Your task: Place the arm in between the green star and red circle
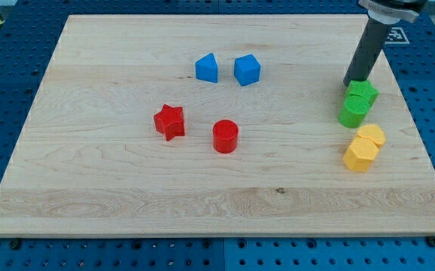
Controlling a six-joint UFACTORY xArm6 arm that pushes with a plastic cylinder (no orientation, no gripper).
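Observation:
The green star (363, 92) lies near the board's right edge, touching a green round block (354, 111) just below it. The red circle (225, 136) stands near the middle of the board, with a red star (169, 121) to its left. My tip (348, 83) rests on the board just up and left of the green star, almost touching it. The rod rises from there toward the view's top right. The red circle is far to the tip's lower left.
Two blue blocks (207, 68) (247, 70) sit side by side above the red pair. Two yellow blocks (370, 135) (359, 154) touch each other below the green ones. The wooden board (127, 188) lies on a blue perforated table.

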